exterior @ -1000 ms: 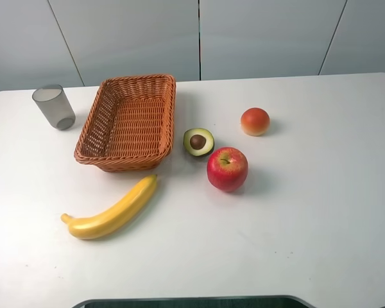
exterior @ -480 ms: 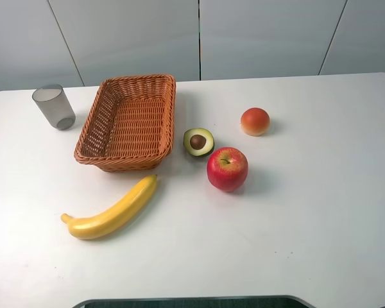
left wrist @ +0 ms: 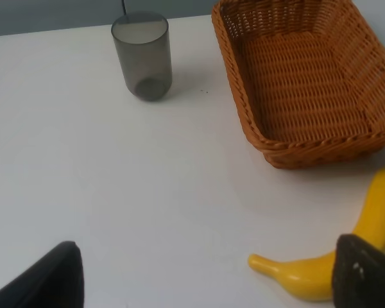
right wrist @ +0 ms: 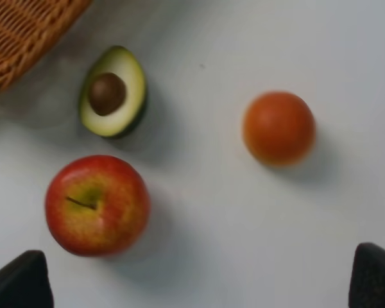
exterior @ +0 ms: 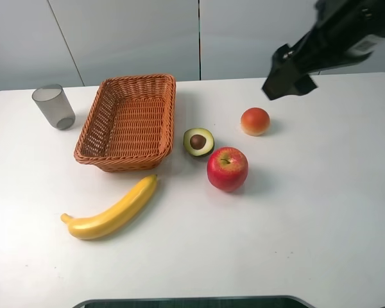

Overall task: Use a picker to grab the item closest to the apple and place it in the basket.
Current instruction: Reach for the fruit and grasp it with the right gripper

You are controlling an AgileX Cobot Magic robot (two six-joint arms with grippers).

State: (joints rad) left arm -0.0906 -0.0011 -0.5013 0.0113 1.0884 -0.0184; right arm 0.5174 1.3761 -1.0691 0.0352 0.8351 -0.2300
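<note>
White table (exterior: 308,244); nearest, the banana (exterior: 112,210); then the apple (exterior: 227,169), the avocado half (exterior: 198,141) just beside it — between apple and basket (exterior: 170,115); left gripper (left wrist: 205,279) and right gripper (right wrist: 197,279) both spread wide, empty — the right above the fruit.

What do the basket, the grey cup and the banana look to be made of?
The basket: woven wicker or rattan, matte orange-brown; interlaced strands and a braided rim show. The cup: likely translucent smoky-grey plastic; the table shows dimly through its wall. The banana: probably a moulded plastic replica, given its even yellow skin and smooth sheen, though real fruit cannot be ruled out.
</note>
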